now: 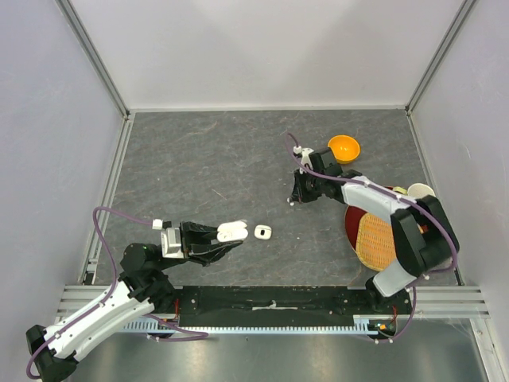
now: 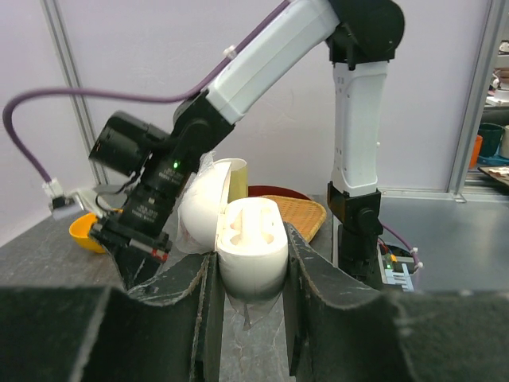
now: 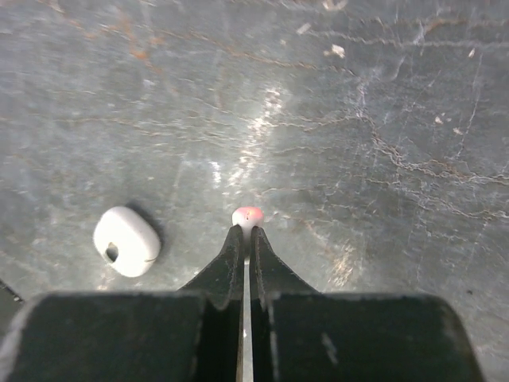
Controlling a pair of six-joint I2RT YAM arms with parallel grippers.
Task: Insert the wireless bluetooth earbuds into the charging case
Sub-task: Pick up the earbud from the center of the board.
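My left gripper is shut on a white charging case, held off the table with its lid open and its two slots empty. The case also shows in the top view. My right gripper points down at the table, shut on a tiny white earbud that pokes out past the fingertips. In the top view the right gripper is to the right of and beyond the held case. A second white case lies on the table just right of the held one and also shows in the right wrist view. Other earbuds are not in view.
An orange bowl stands at the back right. A red plate with a woven mat on it lies under the right arm, with a white cup beside it. Walls enclose the grey table.
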